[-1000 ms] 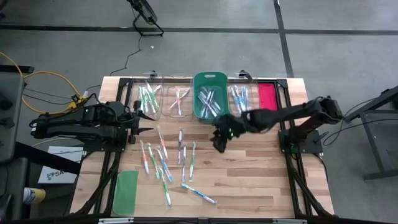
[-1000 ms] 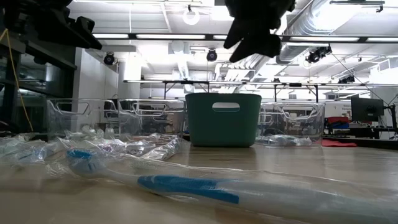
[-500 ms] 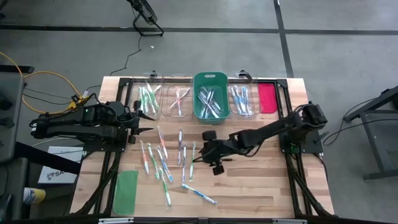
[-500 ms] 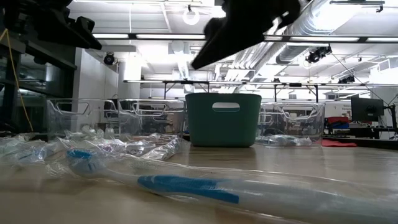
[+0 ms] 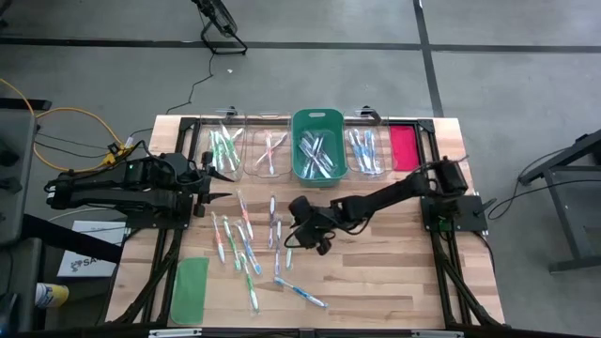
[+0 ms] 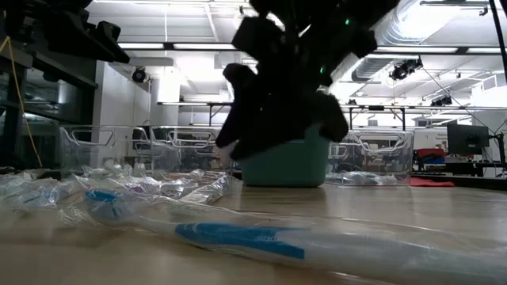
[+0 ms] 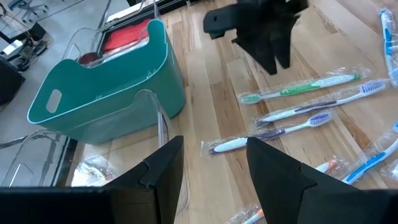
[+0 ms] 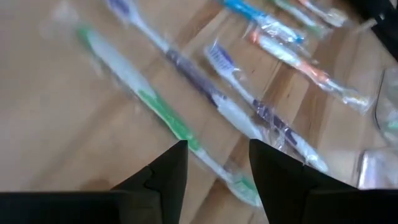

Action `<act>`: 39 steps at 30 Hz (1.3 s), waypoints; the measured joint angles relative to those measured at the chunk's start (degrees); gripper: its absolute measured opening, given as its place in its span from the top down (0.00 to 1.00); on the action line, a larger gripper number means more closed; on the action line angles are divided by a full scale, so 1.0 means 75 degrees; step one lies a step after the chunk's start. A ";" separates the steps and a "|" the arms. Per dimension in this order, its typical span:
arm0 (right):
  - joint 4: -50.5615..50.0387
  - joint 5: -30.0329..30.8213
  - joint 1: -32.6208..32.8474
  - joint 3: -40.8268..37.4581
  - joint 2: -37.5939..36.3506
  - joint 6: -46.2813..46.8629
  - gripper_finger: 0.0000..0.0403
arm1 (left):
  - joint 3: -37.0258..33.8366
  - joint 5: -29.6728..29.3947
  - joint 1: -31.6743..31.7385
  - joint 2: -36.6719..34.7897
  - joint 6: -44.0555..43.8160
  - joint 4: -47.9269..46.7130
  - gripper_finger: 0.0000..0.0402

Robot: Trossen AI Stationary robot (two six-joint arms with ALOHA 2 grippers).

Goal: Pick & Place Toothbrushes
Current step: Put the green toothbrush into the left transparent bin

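Low view, near to far: wrapped toothbrushes (image 6: 238, 237) lie on the counter (image 6: 412, 214) at lower frame; mid-frame, the right tool (image 5: 293, 235) hangs above them — fingers apart, empty. Left tool (image 5: 218, 184), upper left, waits open too.

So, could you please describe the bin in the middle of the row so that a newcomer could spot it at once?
Look along the far edge of the wooden table, where a row of containers stands. The green bin sits in the middle of that row, with clear bins on either side. It alone is opaque, solid green; its neighbours are see-through.
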 joint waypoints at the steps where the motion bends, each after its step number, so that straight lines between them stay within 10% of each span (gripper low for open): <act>1: 0.0010 -0.0001 -0.0040 0.0000 0.0051 -0.0327 0.60 | 0.0000 0.0000 0.0001 0.0000 0.0000 0.0002 0.58; 12: 0.0138 0.0459 -0.0184 0.0000 0.0469 -0.3364 0.62 | 0.0000 -0.0001 0.0001 -0.0001 0.0000 -0.0019 0.58; 29: 0.1065 0.0399 -0.0327 0.0031 0.1119 -0.4107 0.63 | 0.0003 -0.0004 0.0001 -0.0003 0.0003 -0.0086 0.58; 39: 0.0746 0.0613 -0.0293 0.0015 0.1147 -0.3024 0.97 | 0.0003 -0.0004 0.0001 -0.0003 0.0003 -0.0087 0.58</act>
